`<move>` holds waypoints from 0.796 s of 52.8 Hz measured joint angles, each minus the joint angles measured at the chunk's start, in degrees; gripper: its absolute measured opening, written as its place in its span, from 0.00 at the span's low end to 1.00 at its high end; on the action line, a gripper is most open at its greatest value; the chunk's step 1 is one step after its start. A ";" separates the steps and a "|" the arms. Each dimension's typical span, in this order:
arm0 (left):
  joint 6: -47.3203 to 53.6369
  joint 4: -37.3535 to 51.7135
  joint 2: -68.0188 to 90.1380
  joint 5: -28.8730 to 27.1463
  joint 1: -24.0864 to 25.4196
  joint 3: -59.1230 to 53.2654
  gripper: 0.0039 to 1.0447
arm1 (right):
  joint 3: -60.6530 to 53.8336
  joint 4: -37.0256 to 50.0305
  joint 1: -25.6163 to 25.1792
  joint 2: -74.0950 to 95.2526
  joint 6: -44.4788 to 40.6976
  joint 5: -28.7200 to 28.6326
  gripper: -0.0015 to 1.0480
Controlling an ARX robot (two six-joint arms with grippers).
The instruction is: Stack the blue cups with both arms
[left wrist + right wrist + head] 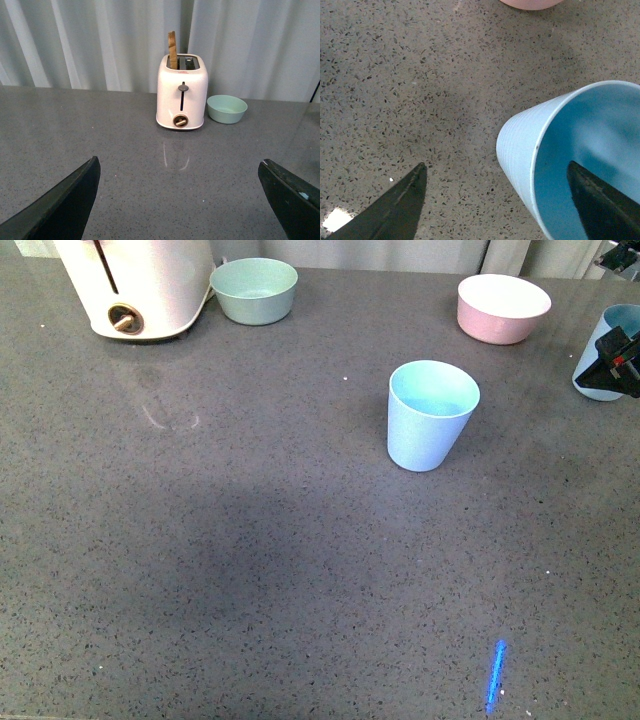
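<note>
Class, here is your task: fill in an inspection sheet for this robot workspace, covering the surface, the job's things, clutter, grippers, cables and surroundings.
Surface: grey speckled countertop, with a blue light streak near its front.
Job's things: middle blue cup upright, standing free; far-right blue cup upright, not yet stacked.
Clutter: white toaster with a toast slice sticking up; green bowl; pink bowl.
Grippers: left gripper open over bare countertop; right gripper open, one finger inside the far-right blue cup, one outside.
Cables: nothing seen.
Surroundings: pale pleated curtain behind the countertop.
</note>
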 joint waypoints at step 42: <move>0.02 0.00 0.00 0.00 0.00 0.00 0.92 | -7.91 -7.26 -6.08 -14.16 -2.56 -14.58 0.02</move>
